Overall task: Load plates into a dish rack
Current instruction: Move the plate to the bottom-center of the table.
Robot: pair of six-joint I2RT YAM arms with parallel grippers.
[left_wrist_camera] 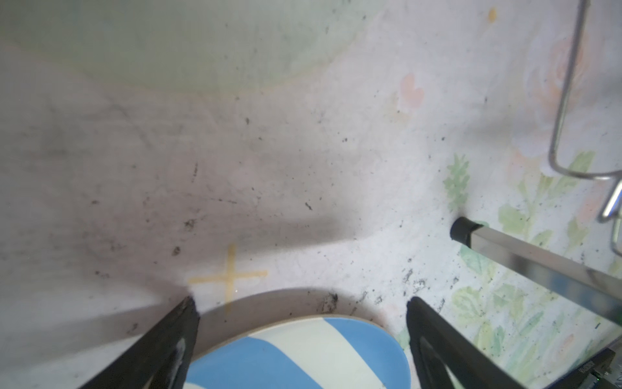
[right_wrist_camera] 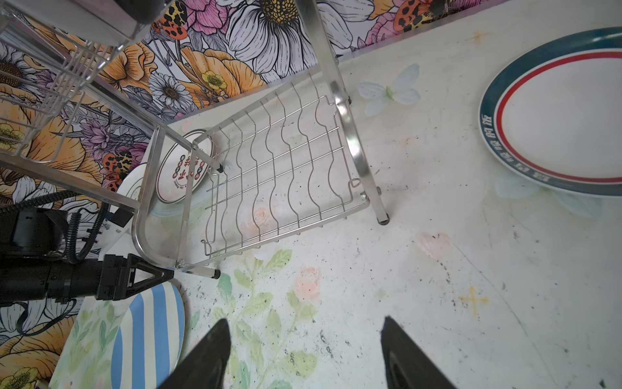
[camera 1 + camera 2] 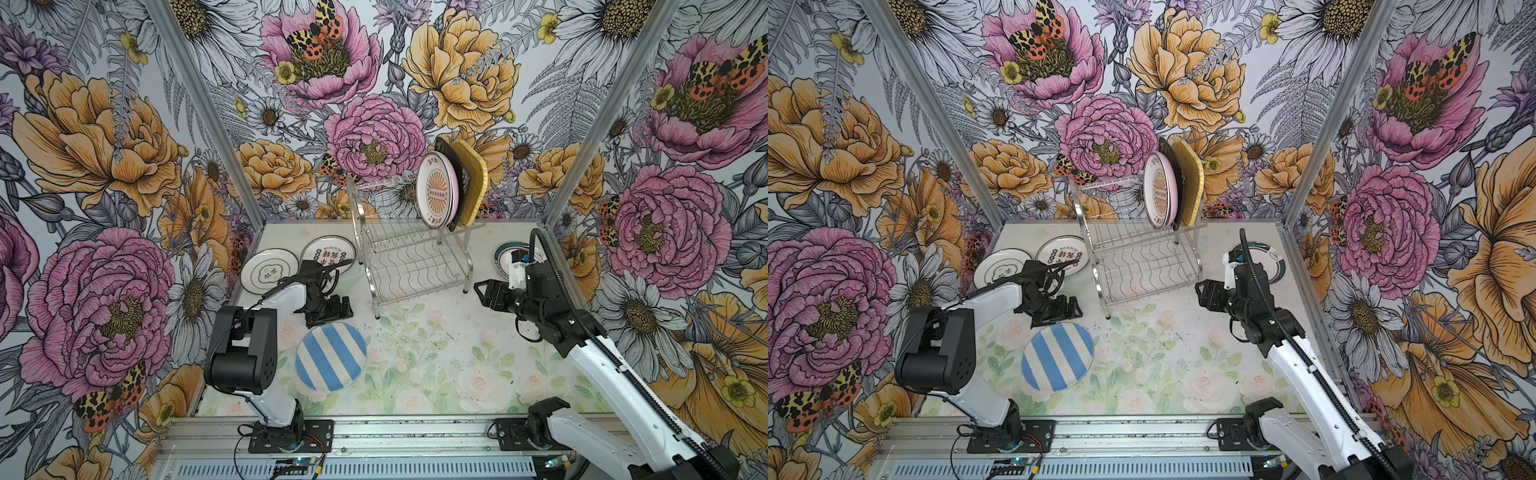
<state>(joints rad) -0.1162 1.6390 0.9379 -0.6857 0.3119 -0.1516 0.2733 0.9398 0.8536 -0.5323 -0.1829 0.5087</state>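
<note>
**A:** Where is the left gripper (image 3: 347, 309)?

**B:** Low over the table (image 3: 436, 353), at the far rim of the blue-striped plate (image 3: 331, 356). Its fingers (image 1: 175, 336) are spread wide and hold nothing. In the left wrist view the plate's rim shows between them.

**A:** How does that plate lie?

**B:** Flat and face up. It is oval, its long axis running from front left to back right.

**A:** And the right gripper (image 3: 480, 291)?

**B:** Partly spread and empty, just right of the dish rack (image 3: 409, 253) and pointing toward it. The teal-rimmed plate (image 2: 538, 118) lies flat behind that arm.

**A:** And the rack?

**B:** Its length runs left to right near the back wall. 4 plates stand on edge at the right end of its upper tier, faces turned left: the sunburst plate, a pink plate, the black plate (image 3: 446, 154) and the yellow plate (image 3: 476, 183). 2 white plates (image 3: 269, 270) lie flat to the rack's left.
</note>
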